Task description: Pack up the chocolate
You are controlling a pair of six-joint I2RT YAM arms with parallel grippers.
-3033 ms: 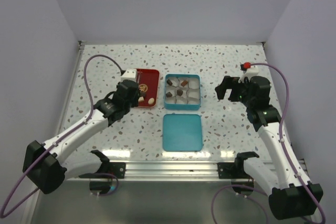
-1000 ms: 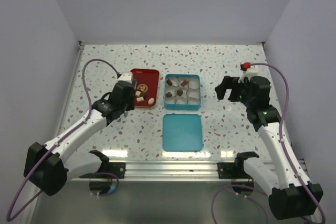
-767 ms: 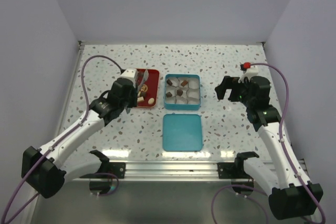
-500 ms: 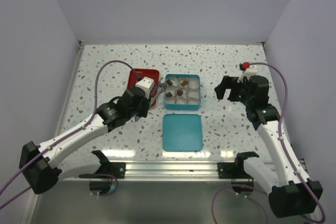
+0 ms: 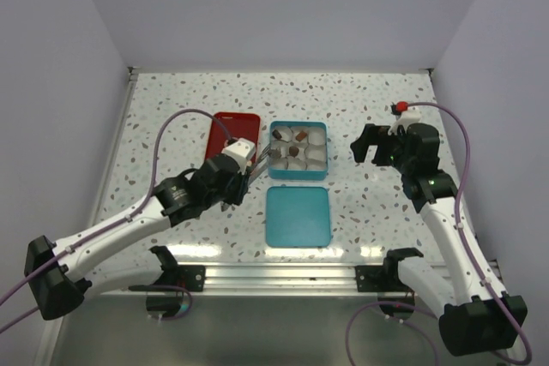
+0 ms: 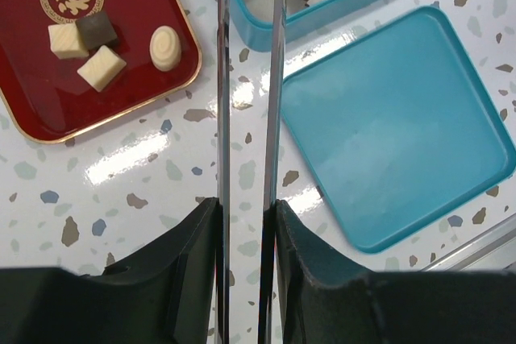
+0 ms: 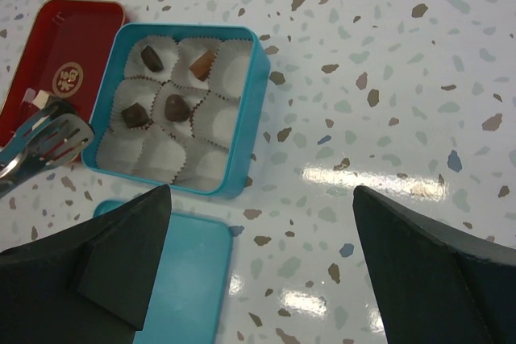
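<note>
Chocolate (image 7: 176,106) is split abt half and half: four pcs sit in cups (image 7: 181,163) in the tin (image 7: 248,122), and four more, three cream and one dark, lie on the tray (image 6: 32,110). Roughly half packed, I'd judge, with the rest to move and the lid (image 6: 395,126) to go on.

Left gripper (image 6: 244,215) is clamped on tongs (image 7: 56,136). Their tips are nearly together at the tin's near-left corner, and I can't tell if they hold a pc. Right gripper (image 7: 262,191) gapes wide, empty, right of the tin. Lid lies just in front of it.
</note>
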